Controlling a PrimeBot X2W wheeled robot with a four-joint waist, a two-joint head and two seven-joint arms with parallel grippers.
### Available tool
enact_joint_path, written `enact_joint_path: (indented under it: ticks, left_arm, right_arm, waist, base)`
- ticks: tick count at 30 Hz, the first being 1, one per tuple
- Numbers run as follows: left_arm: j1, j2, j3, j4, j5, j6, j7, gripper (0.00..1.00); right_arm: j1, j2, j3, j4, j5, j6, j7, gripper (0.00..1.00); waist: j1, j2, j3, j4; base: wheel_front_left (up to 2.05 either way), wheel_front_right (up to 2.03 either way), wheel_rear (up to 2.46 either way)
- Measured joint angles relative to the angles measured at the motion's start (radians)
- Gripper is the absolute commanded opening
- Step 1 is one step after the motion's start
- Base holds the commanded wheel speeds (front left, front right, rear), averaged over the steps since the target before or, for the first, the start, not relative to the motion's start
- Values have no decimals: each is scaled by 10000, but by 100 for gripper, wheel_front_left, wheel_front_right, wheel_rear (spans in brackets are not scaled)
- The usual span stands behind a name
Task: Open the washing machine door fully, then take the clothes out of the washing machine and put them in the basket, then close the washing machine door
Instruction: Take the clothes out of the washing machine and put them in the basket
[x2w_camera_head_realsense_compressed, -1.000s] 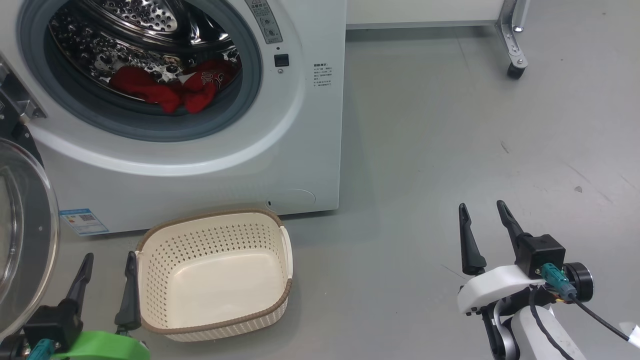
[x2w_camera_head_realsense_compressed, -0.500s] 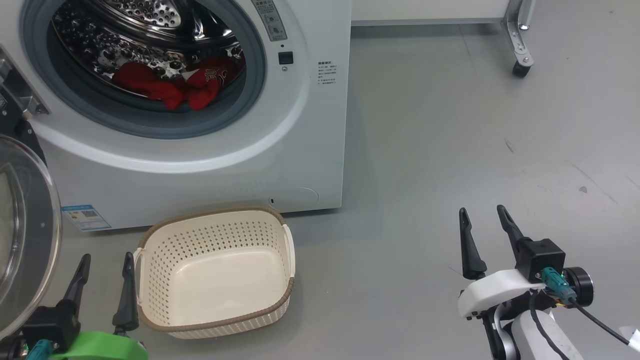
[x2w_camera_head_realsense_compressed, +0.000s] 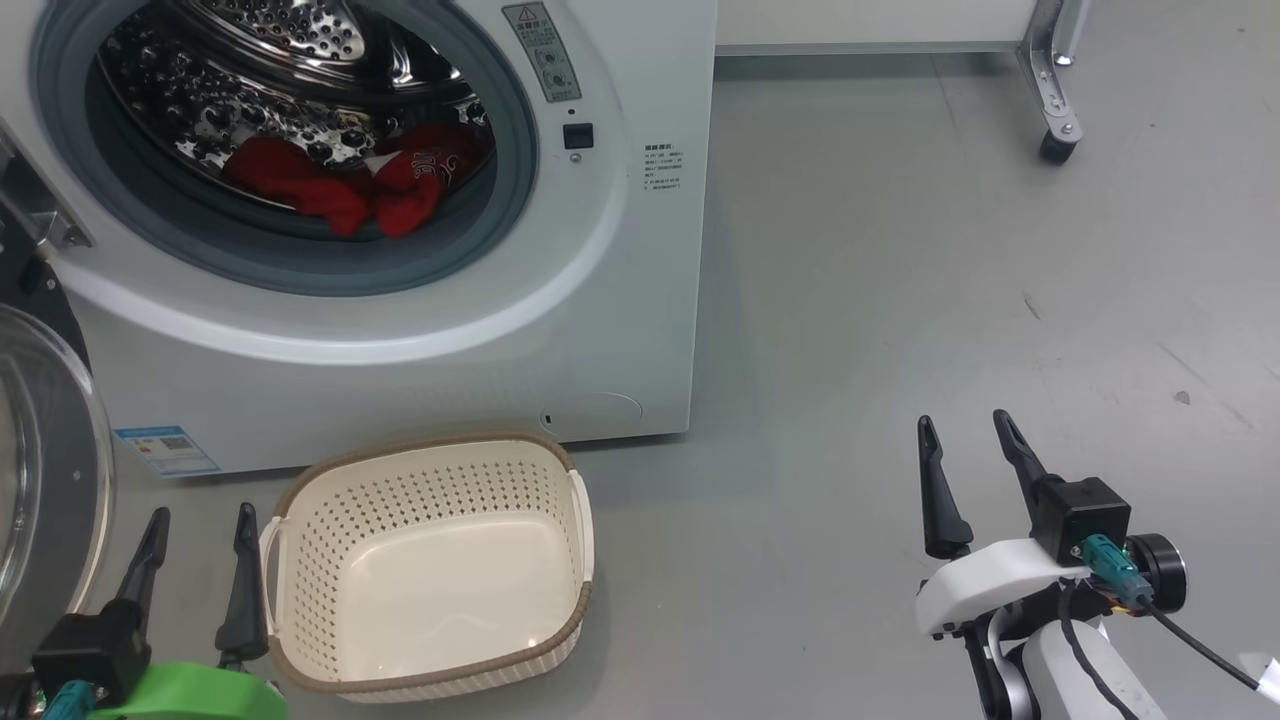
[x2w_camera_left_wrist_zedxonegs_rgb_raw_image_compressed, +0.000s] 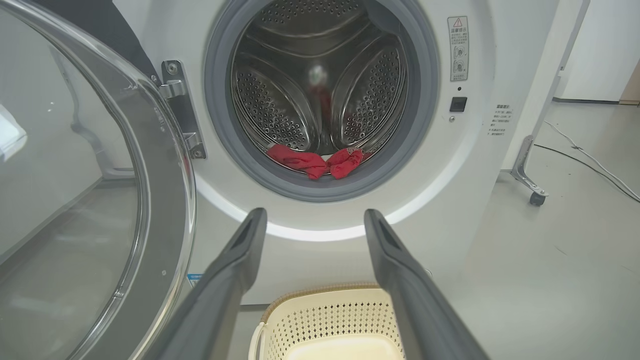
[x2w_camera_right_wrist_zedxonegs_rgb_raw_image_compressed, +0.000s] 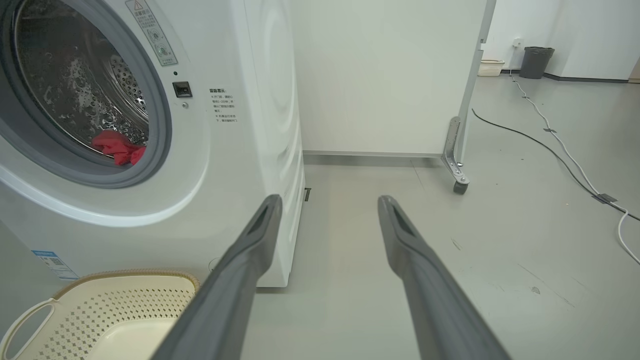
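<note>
Where the left hand (x2w_camera_head_realsense_compressed: 200, 515) hangs: high over the grey floor (x2w_camera_head_realsense_compressed: 900, 300), its two dark fingers spread wide with nothing between them.
Right hand (x2w_camera_head_realsense_compressed: 964, 420): well off to the left hand's right, over bare floor, with its fingers also wide apart and holding nothing.
Basket (x2w_camera_head_realsense_compressed: 430, 445): on the floor just to the right of the left hand. The hand's right finger is well above the basket's near handle, and they do not touch. The cream inside is bare.
Door (x2w_camera_left_wrist_zedxonegs_rgb_raw_image_compressed: 165, 200): just to the left of the left hand, swung out wide on its hinge, with the clear glass bowl bulging towards the hand.
Washing machine (x2w_camera_head_realsense_compressed: 400, 380): straight ahead of the left hand, beyond the basket, with its round opening uncovered.
Clothes (x2w_camera_head_realsense_compressed: 340, 185): a red heap at the bottom of the steel drum (x2w_camera_left_wrist_zedxonegs_rgb_raw_image_compressed: 300, 90), behind the grey gasket (x2w_camera_head_realsense_compressed: 300, 275). They lie ahead of the left hand, well apart from both hands.
Blue sticker (x2w_camera_head_realsense_compressed: 165, 450): on the machine's lower corner, ahead of the left hand, between the door and the basket.
Wheeled leg (x2w_camera_head_realsense_compressed: 1055, 130): far ahead of the right hand.
</note>
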Motion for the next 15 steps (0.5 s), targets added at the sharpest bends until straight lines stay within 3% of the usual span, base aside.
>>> enact_joint_path:
  ticks: [15]
  left_arm:
    - [-15,-79,288,-341,343,-2,0,100]
  right_arm:
    - [1,6,-81,-48,21,-13,0,100]
  waist:
    - [0,0,101,89]
  base:
    - [102,-88,-13]
